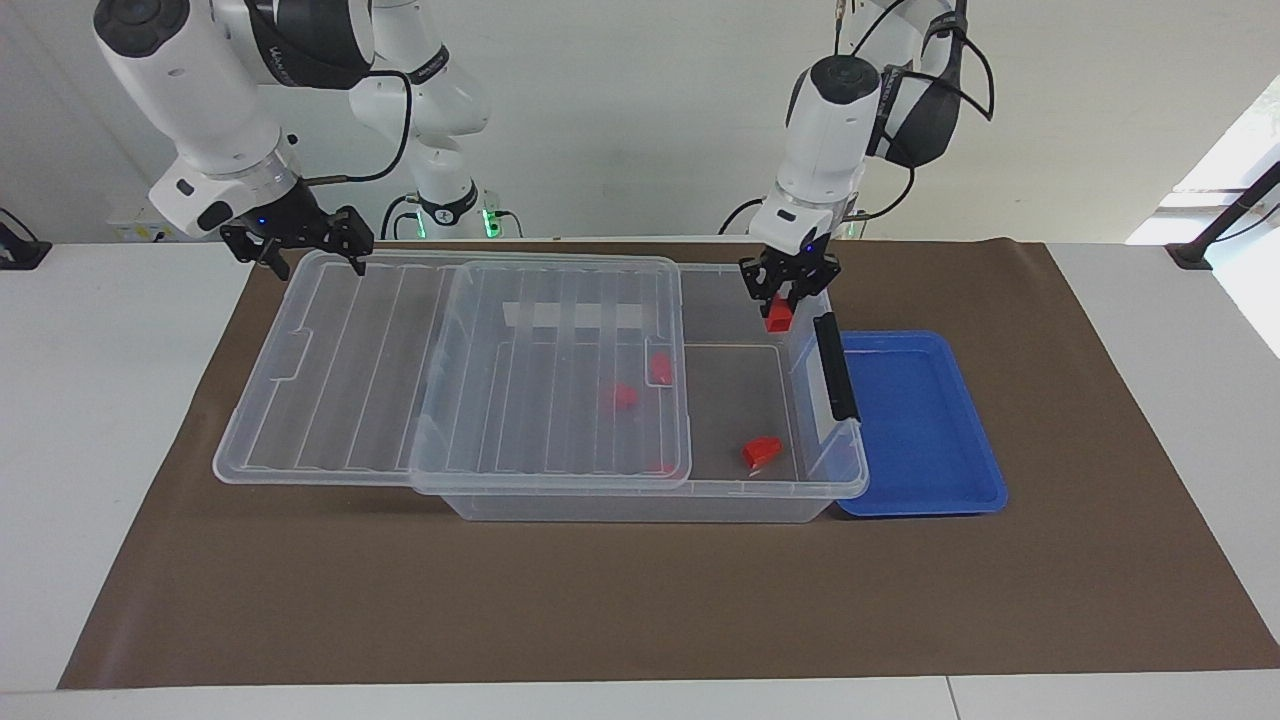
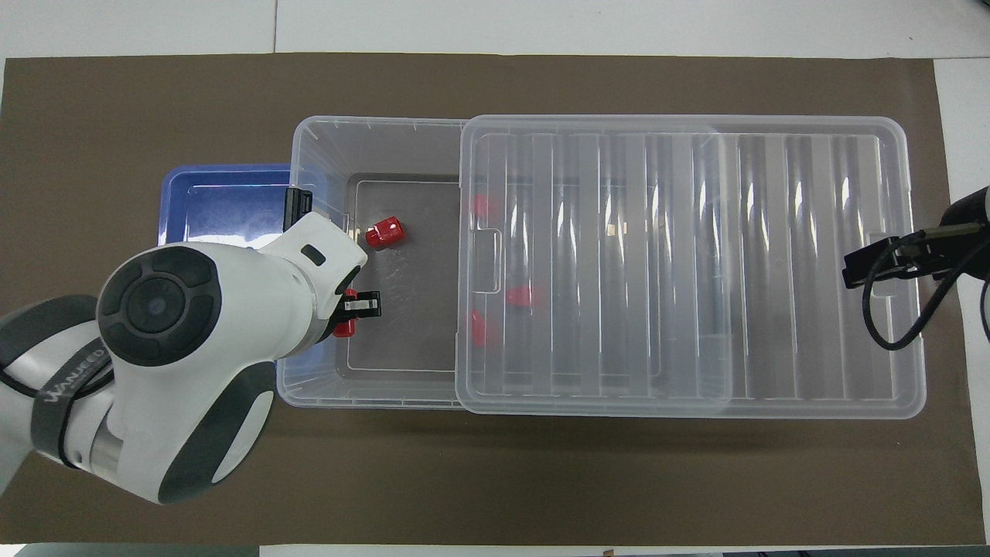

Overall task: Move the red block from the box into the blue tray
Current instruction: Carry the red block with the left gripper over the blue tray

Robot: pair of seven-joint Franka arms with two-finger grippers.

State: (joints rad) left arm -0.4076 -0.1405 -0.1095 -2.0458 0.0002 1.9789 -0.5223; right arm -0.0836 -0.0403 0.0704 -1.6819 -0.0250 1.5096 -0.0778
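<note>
In the facing view, you are watching the left gripper (image 1: 789, 293) hanging over the uncovered end of the box (image 1: 650, 500), its fingers closed on the red block (image 1: 778, 318), which is dangling clear of the box floor near the black clip handle (image 1: 836, 366). The blue tray (image 1: 920, 425) is lying on the brown mat (image 1: 640, 600) just beside the box, at the left arm's end of the table, with its floor bare. The ribbed clear lid (image 1: 450, 375) is sitting slid toward the right arm's end, overhanging the box there. The right gripper (image 1: 300, 240) is sitting at the lid's corner nearest the robots; its fingers are open, not gripping the rim. A slanted red piece (image 1: 762, 452) is lying on the exposed box floor, and three more red pieces (image 1: 640, 382) are showing through the lid.

In the overhead view, you are seeing the left arm's wrist covering most of the left gripper (image 2: 357, 307), with the red block (image 2: 345, 325) peeking out under the fingers, above the box floor. The blue tray (image 2: 224, 201) is lying beside the box (image 2: 309, 387). The slanted red piece (image 2: 384, 231) is resting on the open floor. The lid (image 2: 681, 263) is covering the rest, and the right gripper (image 2: 882, 263) is sitting at the lid's edge at the right arm's end.
</note>
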